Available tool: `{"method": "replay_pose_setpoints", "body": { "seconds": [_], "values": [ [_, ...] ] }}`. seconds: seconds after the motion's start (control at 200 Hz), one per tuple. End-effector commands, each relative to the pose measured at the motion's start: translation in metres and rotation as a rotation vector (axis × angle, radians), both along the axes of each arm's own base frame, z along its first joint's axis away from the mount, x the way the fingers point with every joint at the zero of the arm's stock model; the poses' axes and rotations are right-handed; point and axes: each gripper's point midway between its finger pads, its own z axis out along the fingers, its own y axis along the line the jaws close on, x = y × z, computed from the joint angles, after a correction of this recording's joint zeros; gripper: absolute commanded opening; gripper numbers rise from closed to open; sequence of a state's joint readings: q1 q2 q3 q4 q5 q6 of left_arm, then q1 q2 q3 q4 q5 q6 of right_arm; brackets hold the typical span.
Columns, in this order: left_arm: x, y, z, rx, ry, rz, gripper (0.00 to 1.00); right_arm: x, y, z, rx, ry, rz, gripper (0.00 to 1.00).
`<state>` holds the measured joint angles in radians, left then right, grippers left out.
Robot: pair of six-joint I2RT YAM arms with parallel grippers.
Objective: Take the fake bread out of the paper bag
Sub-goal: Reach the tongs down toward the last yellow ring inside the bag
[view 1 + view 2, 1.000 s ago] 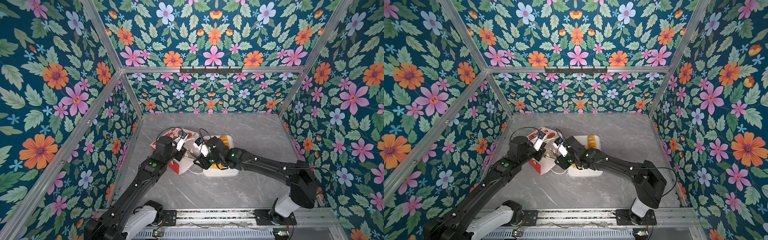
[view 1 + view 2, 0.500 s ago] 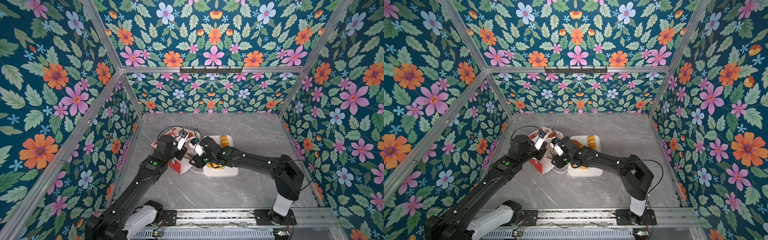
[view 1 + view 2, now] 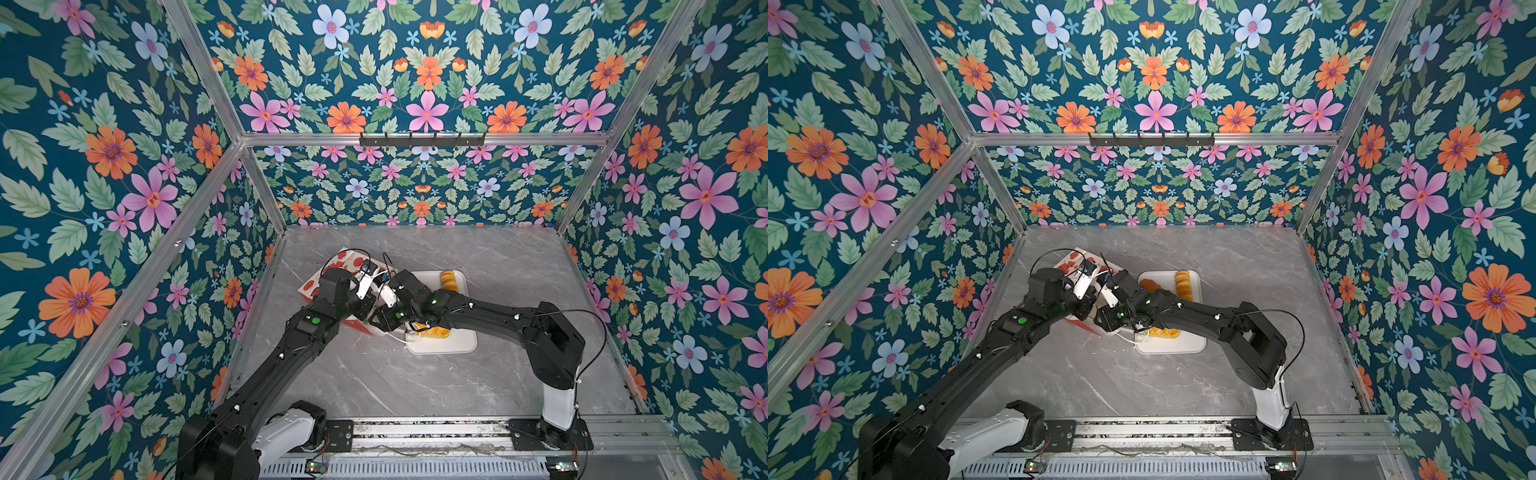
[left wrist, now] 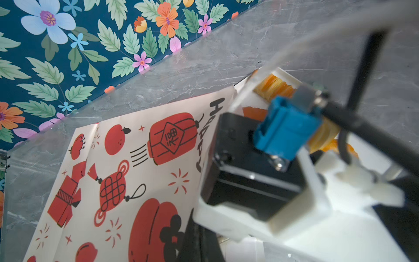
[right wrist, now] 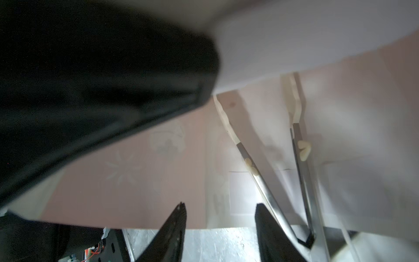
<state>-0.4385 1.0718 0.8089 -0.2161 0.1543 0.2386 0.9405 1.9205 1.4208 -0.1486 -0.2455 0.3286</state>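
Right claw (image 5: pixel 220 205) half open, empty, at the paper bag (image 4: pixel 140 170) mouth; I'd reach deeper toward eleven o'clock before closing. Left claw (image 3: pixel 359 309) shut, on what I can't tell.

2 top views look steeply down from the front; 2 wrist cameras sit close to the paper bag (image 4: pixel 136 170).

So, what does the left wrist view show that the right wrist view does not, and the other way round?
Only the left wrist view: the printed outside of the paper bag, bread on the white tray, the flowered wall. Only the right wrist view: the bag's pale inside, metal tongs with pale tips, the right gripper, jaws apart and empty. Both: the bag and the grey table.
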Motion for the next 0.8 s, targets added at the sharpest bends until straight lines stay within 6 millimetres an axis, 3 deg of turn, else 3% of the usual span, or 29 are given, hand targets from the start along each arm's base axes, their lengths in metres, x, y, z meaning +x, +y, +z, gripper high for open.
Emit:
{"method": "replay_pose_setpoints", "body": {
  "seconds": [0.0, 0.095, 0.225, 0.31, 0.43, 0.795],
  "values": [
    [0.003, -0.007, 0.015, -0.05, -0.052, -0.018, 0.0, 0.0, -0.003, 0.008, 0.0, -0.054, 0.011, 0.51],
    [0.001, -0.005, 0.01, -0.036, -0.04, -0.016, 0.0, -0.004, -0.013, -0.003, -0.043, -0.065, 0.022, 0.51],
    [-0.003, -0.002, -0.002, -0.021, -0.018, -0.011, 0.0, -0.009, -0.029, -0.036, -0.146, -0.06, 0.041, 0.52],
    [-0.005, -0.002, -0.004, -0.032, -0.014, -0.013, 0.0, -0.014, -0.033, -0.048, -0.151, -0.066, 0.066, 0.56],
    [-0.006, -0.002, -0.005, -0.036, -0.015, -0.011, 0.0, -0.013, -0.035, -0.054, -0.148, -0.1, 0.066, 0.64],
    [-0.009, -0.003, -0.007, -0.052, -0.016, -0.02, 0.0, 0.001, -0.026, -0.068, -0.191, -0.178, 0.105, 0.66]
  ]
}}
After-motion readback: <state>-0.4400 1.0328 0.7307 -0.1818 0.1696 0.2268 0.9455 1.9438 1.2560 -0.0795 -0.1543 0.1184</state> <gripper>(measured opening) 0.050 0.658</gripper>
